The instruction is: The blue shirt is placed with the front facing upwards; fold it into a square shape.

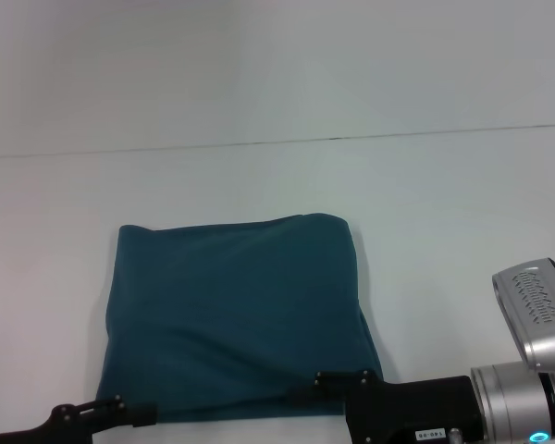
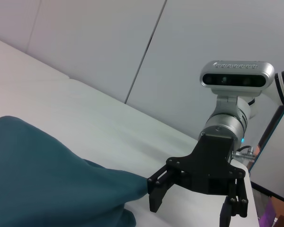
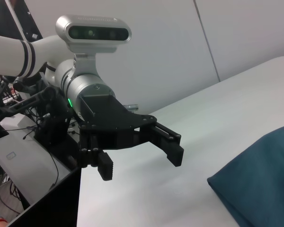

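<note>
The blue shirt [image 1: 236, 314] lies folded into a rough square on the white table [image 1: 444, 213], plain side up with no print showing. My right gripper [image 1: 339, 382] hovers at the shirt's near right corner. The left wrist view shows it open [image 2: 194, 208], one fingertip [image 2: 155, 196] just beside the cloth's corner [image 2: 132, 182], nothing between the jaws. My left gripper [image 1: 111, 410] hovers at the shirt's near left corner. In the right wrist view it is open and empty [image 3: 139, 163], a little apart from the shirt's edge [image 3: 265, 175].
The table's near edge [image 3: 80, 198] drops off behind the left gripper, with dark equipment and cables [image 3: 33, 127] below it. A seam line [image 1: 277, 143] crosses the far part of the white surface.
</note>
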Robot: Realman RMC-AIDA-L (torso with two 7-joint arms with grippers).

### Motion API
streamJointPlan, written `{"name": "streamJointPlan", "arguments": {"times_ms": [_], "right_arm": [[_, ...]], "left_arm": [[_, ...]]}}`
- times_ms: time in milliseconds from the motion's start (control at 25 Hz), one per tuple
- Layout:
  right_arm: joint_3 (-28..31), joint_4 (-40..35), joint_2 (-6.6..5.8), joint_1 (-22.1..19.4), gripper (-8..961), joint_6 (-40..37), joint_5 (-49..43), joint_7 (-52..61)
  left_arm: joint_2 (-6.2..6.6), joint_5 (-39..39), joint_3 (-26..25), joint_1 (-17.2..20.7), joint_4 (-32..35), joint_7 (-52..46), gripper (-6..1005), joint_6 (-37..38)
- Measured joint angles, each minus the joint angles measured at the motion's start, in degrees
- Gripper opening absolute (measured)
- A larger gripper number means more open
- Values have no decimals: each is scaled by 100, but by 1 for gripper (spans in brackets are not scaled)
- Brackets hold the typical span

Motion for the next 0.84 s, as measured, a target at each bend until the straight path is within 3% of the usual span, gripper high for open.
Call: {"name": "streamJointPlan", "arguments": {"times_ms": [840], "right_arm": [[0, 7, 0, -19, 924, -31, 71, 6]], "left_arm": [[-3, 17, 45, 49, 0, 91, 936, -23]]}}
